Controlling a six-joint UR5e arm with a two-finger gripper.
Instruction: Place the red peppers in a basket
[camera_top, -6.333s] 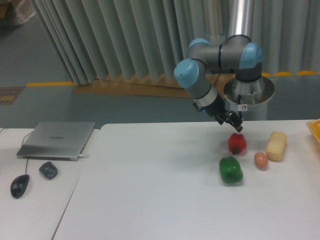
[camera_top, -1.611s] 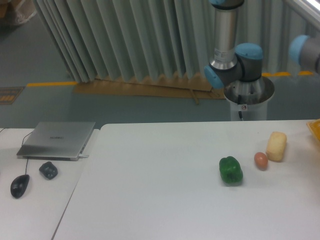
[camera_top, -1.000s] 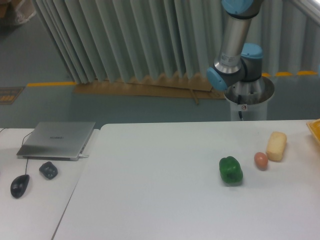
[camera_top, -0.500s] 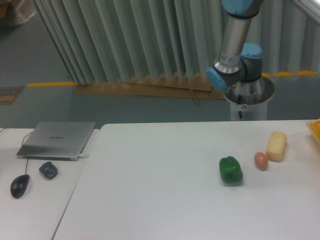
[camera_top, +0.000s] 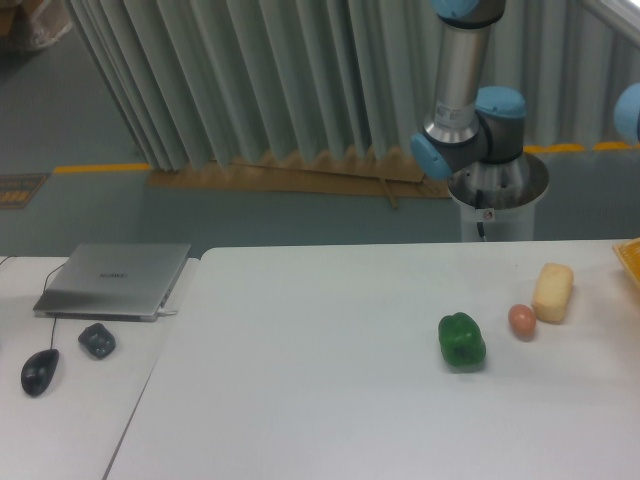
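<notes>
Fingers are out of view, so you cannot tell whether they are spread, pressed together or pinching the red pepper; only the arm's column (camera_top: 455, 75) and a blue joint (camera_top: 630, 110) at the right border show. No red pepper shows on the surface (camera_top: 320, 400), where only the green pepper (camera_top: 461, 339), the egg-like ball (camera_top: 521, 319) and the pale bread-like block (camera_top: 552, 291) lie, so judge it as either carried off-frame or already dropped. If you are carrying it, bring it fully over the basket (camera_top: 629, 258), whose yellow-orange rim peeks in at the right edge, and lower it inside the rim before you let go.
</notes>
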